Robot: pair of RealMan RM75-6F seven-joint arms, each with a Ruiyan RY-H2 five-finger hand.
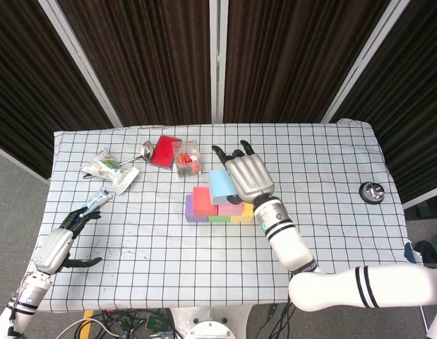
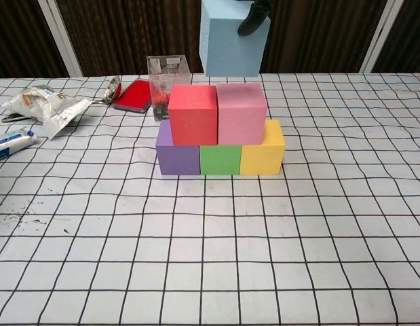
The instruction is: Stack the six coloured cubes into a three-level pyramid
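Table with a black-grid white cloth (image 1: 331, 152), dark curtain panels behind.

Right hand (image 1: 248, 176): fingers wrapped over the light blue cube (image 1: 220, 186), holding it in the air above the stack. In the chest view one dark fingertip (image 2: 254, 19) lies on the cube's front face near its top right; the rest of the hand is out of frame there. The cube (image 2: 232, 37) hangs over the seam between the two second-level cubes, a visible gap under it, not touching them.

Stack at table centre: purple cube (image 2: 176, 155), green cube (image 2: 220, 159) and yellow cube (image 2: 262, 149) in a touching row. Red cube (image 2: 193, 114) and pink cube (image 2: 241, 113) sit side by side on top, touching.

Left hand (image 1: 57, 245): at the table's near left edge, holding nothing, fingers apart and loosely curved, fingertips (image 1: 82, 216) pointing toward the table middle. Well apart from the stack.

Clutter at the far left: crumpled foil packet (image 2: 50, 104), white-and-blue tube (image 2: 9, 145), metal spoon (image 2: 112, 88), red flat case (image 2: 133, 94), and a clear plastic tumbler (image 2: 168, 73) just behind the red cube, something red inside it in the head view. Small round metal object (image 1: 372, 191) near the right edge.
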